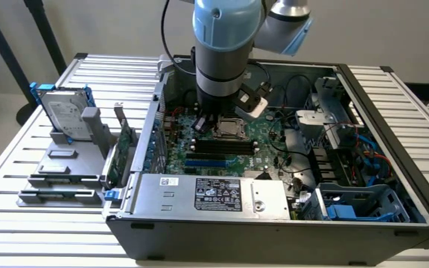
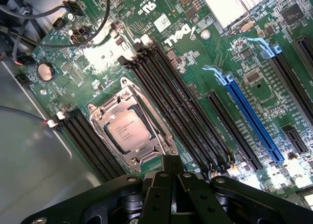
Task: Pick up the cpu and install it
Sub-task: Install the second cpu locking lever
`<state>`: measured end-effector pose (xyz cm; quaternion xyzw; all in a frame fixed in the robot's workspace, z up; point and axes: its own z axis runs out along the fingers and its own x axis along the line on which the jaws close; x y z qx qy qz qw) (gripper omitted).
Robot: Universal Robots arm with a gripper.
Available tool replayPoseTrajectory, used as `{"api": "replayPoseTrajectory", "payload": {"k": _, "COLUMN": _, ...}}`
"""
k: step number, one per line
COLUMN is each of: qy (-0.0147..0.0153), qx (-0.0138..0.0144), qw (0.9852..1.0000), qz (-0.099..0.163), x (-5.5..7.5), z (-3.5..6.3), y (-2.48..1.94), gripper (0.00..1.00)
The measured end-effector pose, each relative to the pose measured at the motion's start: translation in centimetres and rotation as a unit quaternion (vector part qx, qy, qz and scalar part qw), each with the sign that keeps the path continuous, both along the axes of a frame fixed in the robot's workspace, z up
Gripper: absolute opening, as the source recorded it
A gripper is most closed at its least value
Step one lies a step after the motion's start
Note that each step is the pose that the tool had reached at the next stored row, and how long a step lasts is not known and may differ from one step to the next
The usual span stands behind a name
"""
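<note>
The cpu (image 2: 128, 131) is a small square chip with a silver-grey top. It lies flat in the metal-framed socket (image 2: 164, 140) on the green motherboard (image 2: 195, 62), with the socket frame around its edges. In the exterior view the cpu (image 1: 229, 128) sits inside the open computer case, just below the arm. My gripper (image 2: 171, 161) hangs over the board beside the socket, its black fingers drawn together with nothing between them. From outside, the gripper (image 1: 204, 121) is low in the case, a little toward the exterior view's left of the socket.
Black memory slots (image 2: 186, 111) and a blue slot (image 2: 249, 116) run beside the socket. Cables (image 2: 29, 38) cross the board's corner. The case wall (image 1: 155, 111), power supply (image 1: 214, 192) and drive cage (image 1: 326, 111) surround the work area. A hard drive (image 1: 64, 111) and green memory sticks (image 1: 125, 148) stand on a grey holder outside.
</note>
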<state>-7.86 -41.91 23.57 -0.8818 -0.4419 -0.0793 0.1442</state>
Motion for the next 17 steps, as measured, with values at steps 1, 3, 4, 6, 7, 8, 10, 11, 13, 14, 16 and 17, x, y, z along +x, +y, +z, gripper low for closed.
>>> {"api": "replayPoseTrajectory", "payload": {"k": 1, "qy": -0.0001, "qx": 0.0000, "qw": 1.0000, "qz": 0.000, "x": -0.1, "z": -0.13, "y": 0.02, "gripper": 0.11}}
{"api": "replayPoseTrajectory", "payload": {"k": 3, "qy": -0.0007, "qx": 0.0000, "qw": 1.0000, "qz": 0.000, "x": -0.4, "z": -0.45, "y": 0.06, "gripper": 0.11}}
{"api": "replayPoseTrajectory", "payload": {"k": 4, "qy": -0.0011, "qx": 0.0000, "qw": 1.0000, "qz": 0.000, "x": -0.5, "z": -0.61, "y": 0.07, "gripper": 0.11}}
{"api": "replayPoseTrajectory", "payload": {"k": 6, "qy": -0.0020, "qx": 0.0000, "qw": 1.0000, "qz": 0.000, "x": -0.7, "z": -0.96, "y": 0.11, "gripper": 0.11}}
{"api": "replayPoseTrajectory", "payload": {"k": 7, "qy": -0.0025, "qx": -0.0001, "qw": 1.0000, "qz": 0.000, "x": -0.7, "z": -1.13, "y": 0.14, "gripper": 0.11}}
{"api": "replayPoseTrajectory", "payload": {"k": 8, "qy": -0.0029, "qx": -0.0001, "qw": 1.0000, "qz": 0.000, "x": -0.8, "z": -1.29, "y": 0.18, "gripper": 0.11}}
{"api": "replayPoseTrajectory", "payload": {"k": 10, "qy": -0.0038, "qx": -0.0001, "qw": 1.0000, "qz": 0.000, "x": -0.9, "z": -1.59, "y": 0.27, "gripper": 0.11}}
{"api": "replayPoseTrajectory", "payload": {"k": 11, "qy": -0.0042, "qx": 0.0000, "qw": 1.0000, "qz": 0.000, "x": -0.9, "z": -1.74, "y": 0.33, "gripper": 0.11}}
{"api": "replayPoseTrajectory", "payload": {"k": 13, "qy": -0.0051, "qx": -0.0001, "qw": 1.0000, "qz": 0.000, "x": -1.0, "z": -2.03, "y": 0.47, "gripper": 0.11}}
{"api": "replayPoseTrajectory", "payload": {"k": 14, "qy": -0.0055, "qx": -0.0001, "qw": 1.0000, "qz": 0.000, "x": -1.0, "z": -2.17, "y": 0.52, "gripper": 0.11}}
{"api": "replayPoseTrajectory", "payload": {"k": 16, "qy": -0.0067, "qx": 0.0000, "qw": 1.0000, "qz": 0.000, "x": -1.0, "z": -2.48, "y": 0.65, "gripper": 0.11}}
{"api": "replayPoseTrajectory", "payload": {"k": 17, "qy": -0.0072, "qx": 0.0000, "qw": 1.0000, "qz": 0.000, "x": -1.0, "z": -2.62, "y": 0.70, "gripper": 0.11}}
